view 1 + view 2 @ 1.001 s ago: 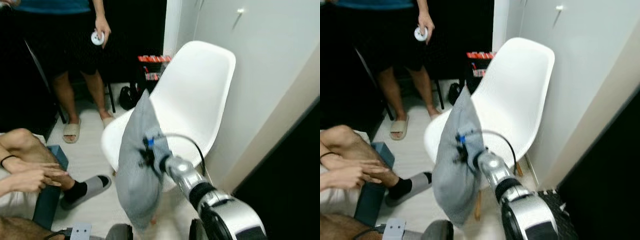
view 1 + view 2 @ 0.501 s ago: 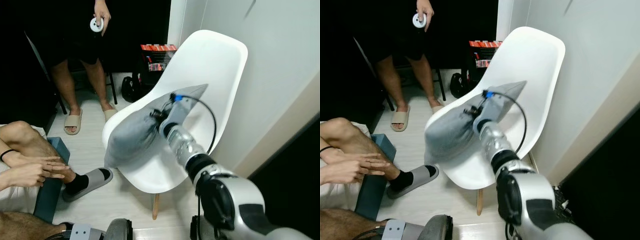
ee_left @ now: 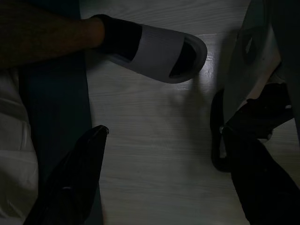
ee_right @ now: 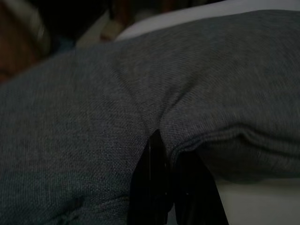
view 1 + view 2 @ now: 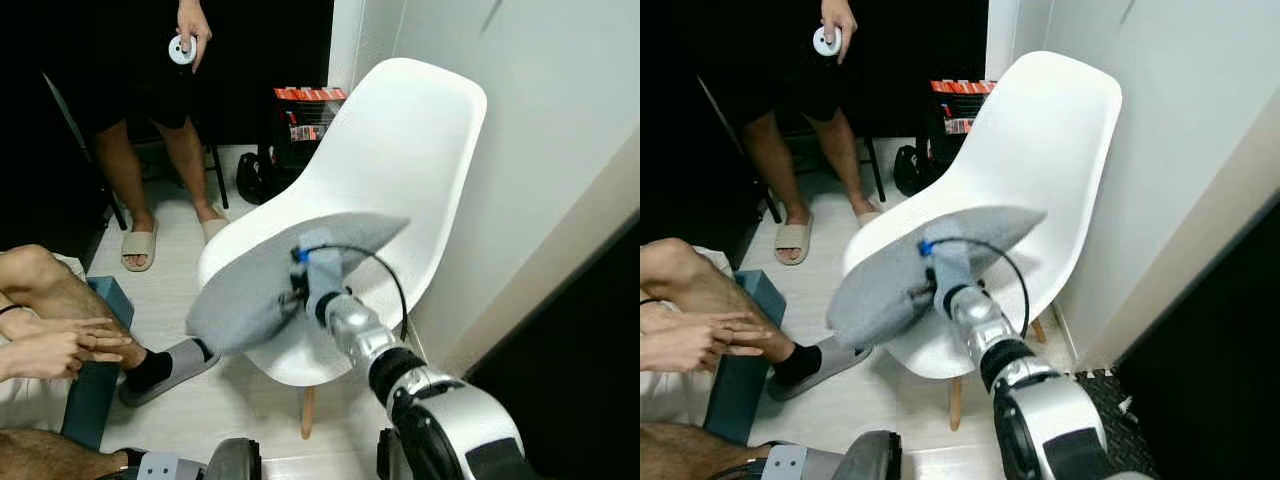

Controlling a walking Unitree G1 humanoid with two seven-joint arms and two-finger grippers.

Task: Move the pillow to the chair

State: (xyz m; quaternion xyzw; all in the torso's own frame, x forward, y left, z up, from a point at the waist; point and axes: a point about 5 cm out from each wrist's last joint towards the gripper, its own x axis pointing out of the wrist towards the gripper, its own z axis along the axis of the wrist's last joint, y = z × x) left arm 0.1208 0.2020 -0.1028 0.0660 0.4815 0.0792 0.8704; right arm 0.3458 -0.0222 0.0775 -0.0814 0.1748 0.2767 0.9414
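Observation:
The grey pillow [image 5: 262, 283] lies nearly flat over the seat of the white chair [image 5: 408, 150], its near end sticking out past the seat's front edge. My right gripper [image 5: 297, 291] is shut on the pillow's side; in the right wrist view the fingertips [image 4: 158, 146] pinch a fold of grey fabric [image 4: 93, 122]. My left gripper [image 3: 159, 180] hangs low over the floor, open, with nothing between its fingers [image 3: 72, 185].
A person stands beyond the chair holding a white controller [image 5: 181, 49]. Another person sits at the left, with hands [image 5: 60, 345] and a foot in a grey slipper [image 5: 172, 363] close to the chair. Wall [image 5: 560, 130] and a dark panel stand right.
My right gripper has lowered and turned the pillow from a slant against the chair's back to nearly flat over the seat. The view has shifted slightly.

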